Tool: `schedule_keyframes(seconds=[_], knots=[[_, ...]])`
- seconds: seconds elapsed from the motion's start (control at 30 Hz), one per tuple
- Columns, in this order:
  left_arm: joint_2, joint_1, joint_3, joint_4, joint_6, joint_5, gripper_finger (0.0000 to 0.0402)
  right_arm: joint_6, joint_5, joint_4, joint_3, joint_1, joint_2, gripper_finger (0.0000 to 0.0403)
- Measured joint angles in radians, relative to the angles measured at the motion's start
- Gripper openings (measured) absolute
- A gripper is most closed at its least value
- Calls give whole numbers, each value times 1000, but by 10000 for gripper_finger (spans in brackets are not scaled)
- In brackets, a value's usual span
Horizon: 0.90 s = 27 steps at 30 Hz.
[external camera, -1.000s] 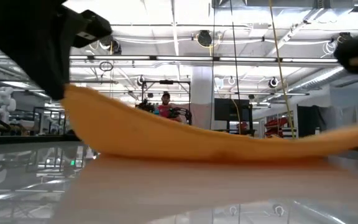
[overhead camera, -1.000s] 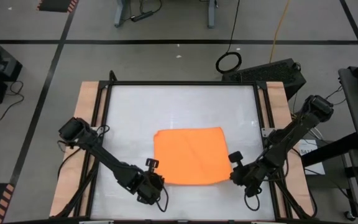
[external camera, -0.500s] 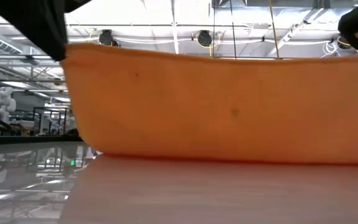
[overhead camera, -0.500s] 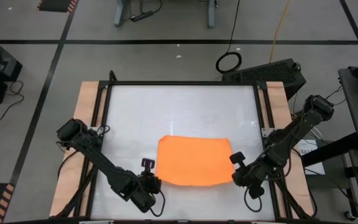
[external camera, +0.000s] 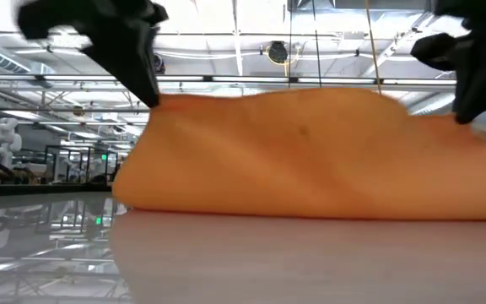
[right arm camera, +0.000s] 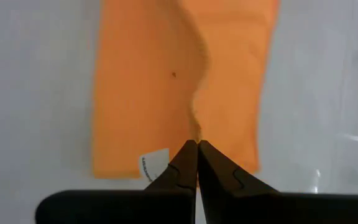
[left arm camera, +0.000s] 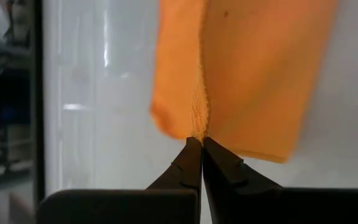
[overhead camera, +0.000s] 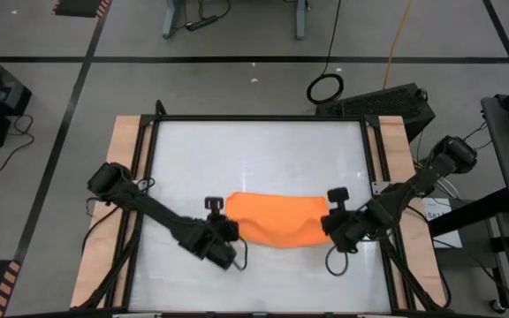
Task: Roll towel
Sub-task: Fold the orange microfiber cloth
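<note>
Towel point(overhead camera: 277, 223) folded over on table point(overhead camera: 254, 150). Left gripper point(overhead camera: 228, 229), right gripper point(overhead camera: 330, 225) pinched tight on towel's end edges, far layer hidden underneath.

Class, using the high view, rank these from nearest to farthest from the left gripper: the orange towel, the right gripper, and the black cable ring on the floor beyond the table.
1. The towel: pinched at its left end by the left gripper.
2. The right gripper: at the towel's opposite end.
3. The black cable ring: on the floor past the table's far edge.

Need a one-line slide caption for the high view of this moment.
Both arms fold the orange towel mid-table: left gripper and right gripper each pinch one end of its doubled-over edge.
</note>
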Motion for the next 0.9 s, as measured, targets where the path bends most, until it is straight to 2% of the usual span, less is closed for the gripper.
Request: schedule_keyframes(seconds=[0.13,0.33,0.57,0.9], knots=[[0,78,0,-24,1,-1,10,-3,31,-46,-10,-63,0,0],[7,168,0,-27,55,30,10,-18,21,-42,-71,-166,0,0],[9,236,-45,36,106,100,10,-82,-3,18,-97,-269,0,0],[9,286,-87,80,116,123,10,-170,-44,89,-97,-392,1,0]])
